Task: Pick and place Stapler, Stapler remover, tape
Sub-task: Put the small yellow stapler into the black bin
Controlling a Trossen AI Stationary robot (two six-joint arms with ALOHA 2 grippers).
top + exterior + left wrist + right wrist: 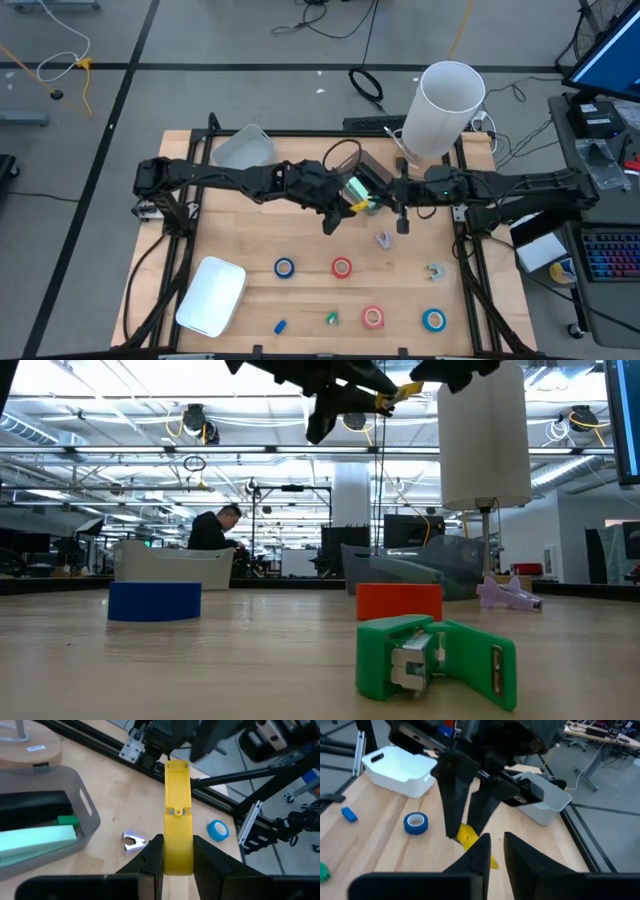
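Where the left fingers [175, 857] pinch it, the yellow stapler [178, 820] looks slim.

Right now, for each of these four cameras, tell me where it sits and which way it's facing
High view: above the table, looking straight down; both arms meet mid-table over the yellow stapler.
Low view: at tabletop height, looking level into the room; a green stapler lies near, the arms overhead.
Left wrist view: on the left arm; left end effector grips the yellow stapler.
Right wrist view: on the right arm; right end effector faces the left arm.
Shared: both wrist views show the yellow stapler.
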